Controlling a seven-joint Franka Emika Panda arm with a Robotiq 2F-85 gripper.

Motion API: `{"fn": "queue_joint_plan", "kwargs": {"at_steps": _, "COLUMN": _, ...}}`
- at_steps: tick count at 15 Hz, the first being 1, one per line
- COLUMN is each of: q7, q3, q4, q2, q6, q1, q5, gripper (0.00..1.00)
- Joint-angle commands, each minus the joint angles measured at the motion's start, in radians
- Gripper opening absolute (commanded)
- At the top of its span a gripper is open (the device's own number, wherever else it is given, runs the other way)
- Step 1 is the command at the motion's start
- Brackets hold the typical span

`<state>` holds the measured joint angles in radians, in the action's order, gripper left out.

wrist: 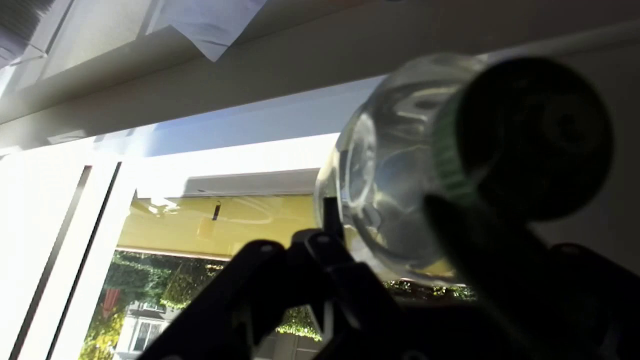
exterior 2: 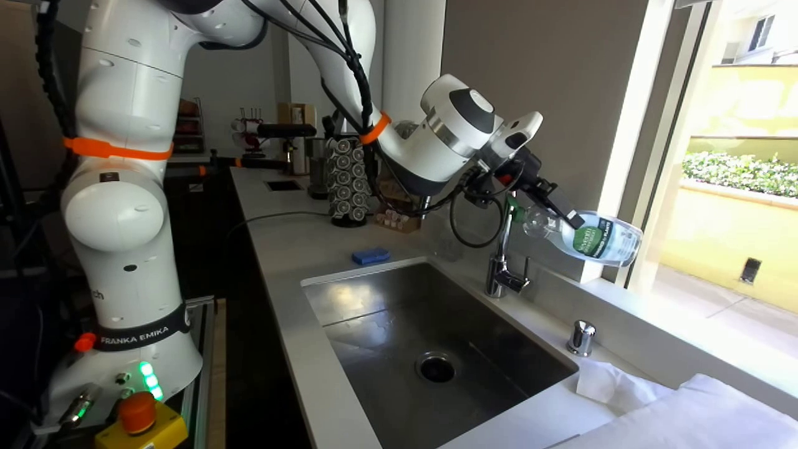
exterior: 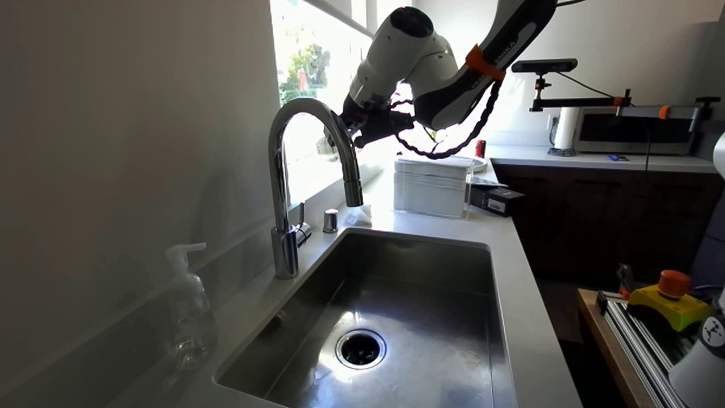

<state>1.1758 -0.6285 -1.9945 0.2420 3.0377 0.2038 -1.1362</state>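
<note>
Tally: one bottle (exterior 2: 585, 238); one arm (exterior 2: 452, 134), two orange bands (exterior 2: 118, 148) visible on it; one sink (exterior 2: 386, 337), one drain (exterior 2: 436, 368); at its edge one chrome faucet (exterior: 278, 187) and one chrome cylinder (exterior: 331, 221). On the counter (exterior 2: 280, 249): one blue block (exterior 2: 371, 255), sponge-like; one clear pump dispenser (exterior: 190, 317); one red can (exterior: 481, 148); one paper roll (exterior: 565, 129); one microwave (exterior: 634, 133); one stand of pods (exterior 2: 347, 178), pods not tallied; one stack of white sheets (exterior: 430, 190) in a clear holder, sheets too fine to count. One red stop button (exterior 2: 137, 413) near the arm's base. Bottle: transparent with a faint blue tint, narrow at the neck, fuller toward a rounded base. Green cap (wrist: 450, 155), ribbed on its side, top in deep shadow in the wrist view. Label (exterior 2: 591, 242) green with a darker strip and pale lettering, too small to read with confidence. Clear wall carries bright highlights; contents cannot be told. Position: in the air beside the window (exterior 2: 735, 143), tipped well over, cap end toward the arm and near the faucet, base pointing windowward. Fingers (exterior 2: 564, 212) clamped on the bottle, one tip reaching the label's edge in an exterior view; in the wrist view they show dark against the clear plastic.
</note>
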Motion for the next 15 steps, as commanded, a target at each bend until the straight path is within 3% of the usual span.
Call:
{"fn": "queue_joint_plan", "kwargs": {"at_steps": 1, "q7": 0.151, "q3": -0.054, "q4": 0.035, "q2": 0.0, "q6": 0.023, "q1": 0.047, "q5": -0.134, "gripper": 0.27}}
{"fn": "queue_joint_plan", "kwargs": {"at_steps": 15, "q7": 0.545, "q3": -0.066, "q4": 0.105, "q2": 0.004, "q6": -0.048, "q1": 0.089, "q5": -0.522, "gripper": 0.27}}
